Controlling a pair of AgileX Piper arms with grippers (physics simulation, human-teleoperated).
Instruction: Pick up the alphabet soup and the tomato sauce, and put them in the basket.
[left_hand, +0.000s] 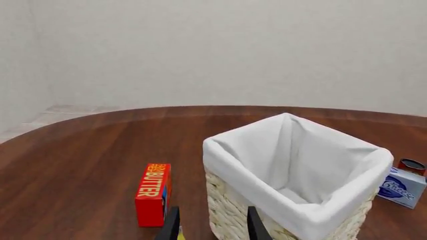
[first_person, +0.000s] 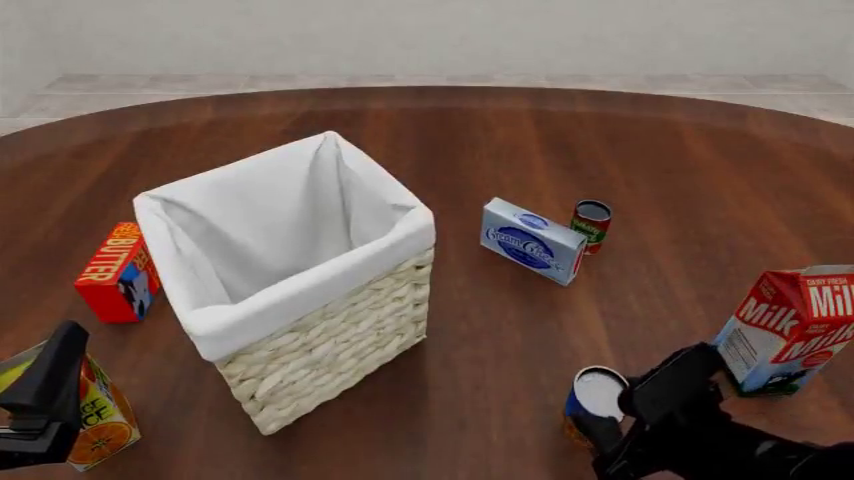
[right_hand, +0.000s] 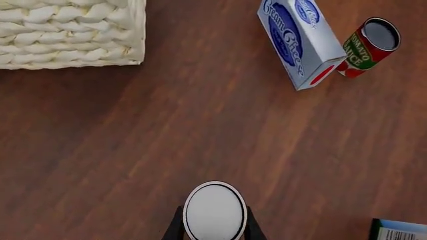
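The alphabet soup can (first_person: 597, 397), with a pale lid, stands on the table at the front right. My right gripper (first_person: 611, 432) is closed around it, and in the right wrist view the fingers (right_hand: 176, 227) press both sides of the can (right_hand: 215, 209). The tomato sauce can (first_person: 591, 223) stands upright beyond it, next to the cream cheese box; it also shows in the right wrist view (right_hand: 369, 48). The basket (first_person: 240, 318) stands left of centre with nothing in it (left_hand: 347, 162). My left gripper (first_person: 46, 392) is open and empty at the front left (left_hand: 213, 226).
A cream cheese box (first_person: 533, 240) lies between the basket and the tomato sauce. A milk carton (first_person: 787, 330) stands right of the soup. A red butter box (first_person: 115, 270) lies left of the basket. An orange juice carton (first_person: 96, 418) stands by my left gripper.
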